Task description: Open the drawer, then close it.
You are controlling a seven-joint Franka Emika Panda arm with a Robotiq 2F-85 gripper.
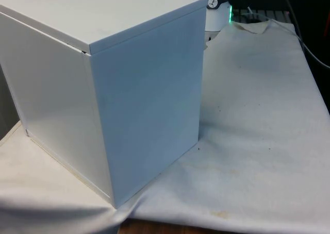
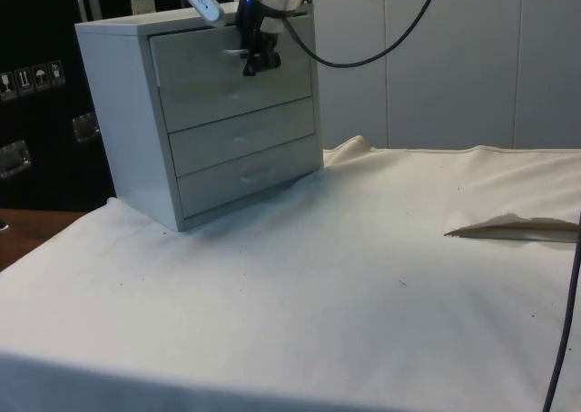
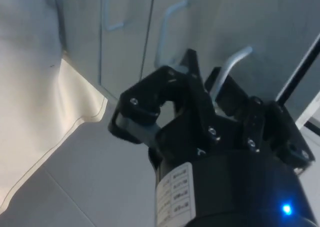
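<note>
Hand at top drawer's level handle.

White cloth covers the table — wrinkled, a few dark specks, one fold lifted near the side view's right edge. Pale panelled wall behind. Dark cabinets at the left, wooden table edge showing.

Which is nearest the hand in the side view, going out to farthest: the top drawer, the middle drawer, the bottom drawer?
1. Top drawer: the hand is right at its front.
2. Middle drawer: just below the hand.
3. Bottom drawer: lowest, next to the cloth.
</note>
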